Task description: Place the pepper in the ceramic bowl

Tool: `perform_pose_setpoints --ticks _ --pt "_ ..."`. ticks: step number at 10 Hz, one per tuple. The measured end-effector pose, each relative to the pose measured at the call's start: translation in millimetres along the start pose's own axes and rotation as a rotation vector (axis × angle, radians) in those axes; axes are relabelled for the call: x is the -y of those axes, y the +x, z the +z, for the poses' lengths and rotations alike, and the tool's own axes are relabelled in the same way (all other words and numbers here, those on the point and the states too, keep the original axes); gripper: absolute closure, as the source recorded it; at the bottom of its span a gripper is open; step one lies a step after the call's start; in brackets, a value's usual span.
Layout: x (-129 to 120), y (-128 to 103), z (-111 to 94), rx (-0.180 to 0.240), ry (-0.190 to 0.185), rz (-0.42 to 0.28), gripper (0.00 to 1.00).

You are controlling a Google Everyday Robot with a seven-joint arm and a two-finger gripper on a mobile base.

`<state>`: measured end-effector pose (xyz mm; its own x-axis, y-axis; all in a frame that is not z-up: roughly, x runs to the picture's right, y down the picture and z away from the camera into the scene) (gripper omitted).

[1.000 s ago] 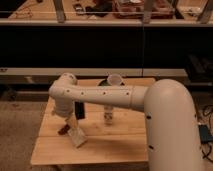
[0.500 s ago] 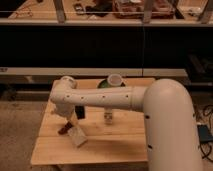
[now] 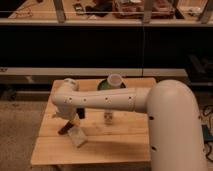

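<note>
Behind the counter (image 3: 125,145) runs a long dark cabinet front. Above it, along the top of the frame, a lit shelf carries cluttered things too blurred for me to name. The counter itself is pale wood planks and fills the lower middle of the frame.

My white arm (image 3: 105,100) comes in big from the lower right and stretches left across the counter. My claw (image 3: 70,119) hangs from its end at the left side, low over the wood, with its jaws spread wide and nothing gripped between them.

The pepper (image 3: 64,129) lies on the counter just below and a little left of the claw, a small dark-red sliver. I cannot tell whether the claw touches it. Just to the right of the pepper sits a pale block (image 3: 77,136), tilted on the wood.

The ceramic bowl (image 3: 102,85) stands at the far edge of the counter, upper middle of the frame, well apart from the pepper and partly hidden by my arm. A white cup (image 3: 115,80) sits right by it, overlapping its right side.
</note>
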<state>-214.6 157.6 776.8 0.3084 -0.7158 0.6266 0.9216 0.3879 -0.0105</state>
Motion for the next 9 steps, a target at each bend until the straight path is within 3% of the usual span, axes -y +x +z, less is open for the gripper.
perform_pose_setpoints --ticks 9 --pt "-3.5 1.6 -8.1 0.001 -0.012 -0.013 0.2"
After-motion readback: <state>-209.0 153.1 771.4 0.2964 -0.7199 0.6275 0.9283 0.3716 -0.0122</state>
